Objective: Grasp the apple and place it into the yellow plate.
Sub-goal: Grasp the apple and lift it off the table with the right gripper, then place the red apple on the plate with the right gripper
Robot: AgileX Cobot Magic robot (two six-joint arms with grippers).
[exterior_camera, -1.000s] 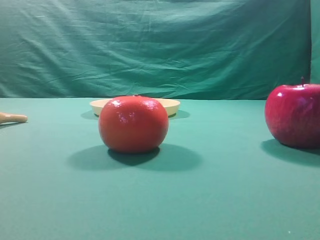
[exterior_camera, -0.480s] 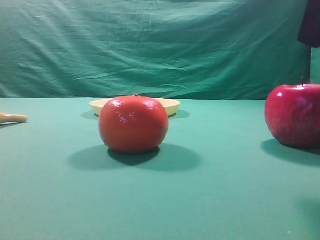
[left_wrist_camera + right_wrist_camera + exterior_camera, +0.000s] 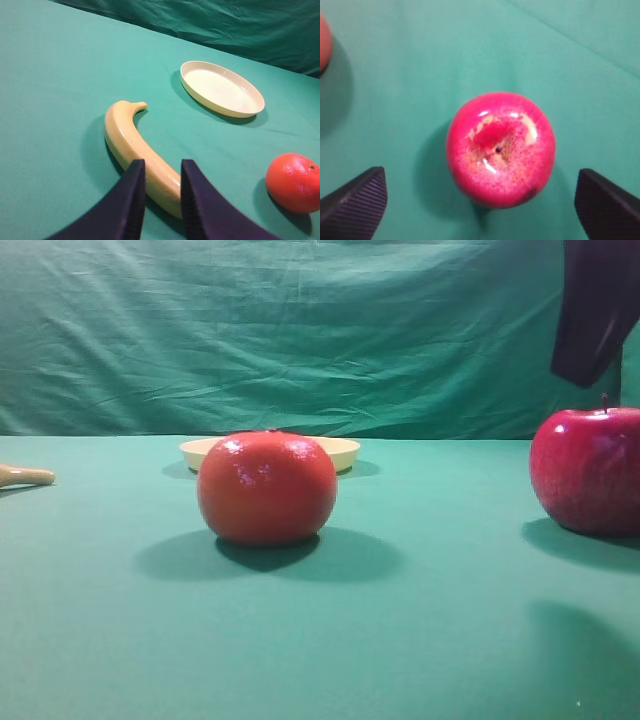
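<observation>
The right gripper (image 3: 479,197) hangs above the apple (image 3: 500,148) with its jaws spread wide, one ribbed pad at each lower corner of the right wrist view and the fruit standing on the green cloth (image 3: 420,60) between and slightly ahead of them. Nothing is pinched yet. In my judgement the step in hand is the descent onto the apple, and it will go best if the gripper first shifts a little forward so the dimpled top sits squarely midway between the pads, then comes straight down until the pads flank the widest part before closing. The skin looks glossy, so a grip too high on the shoulder would likely slip; a firm, level squeeze suits it better.

Off to the gripper's left, at the edge of the wrist view, sits the orange-red fruit (image 3: 267,488), well apart from the apple. Beyond that fruit lies the yellow plate (image 3: 222,88), empty, so the carry should probably arc over or around the fruit.

The left gripper (image 3: 161,200) has its fingers nearly pressed together with a narrow gap, holding nothing, over the near end of a banana (image 3: 136,148), though whether it touches is hard to tell.
</observation>
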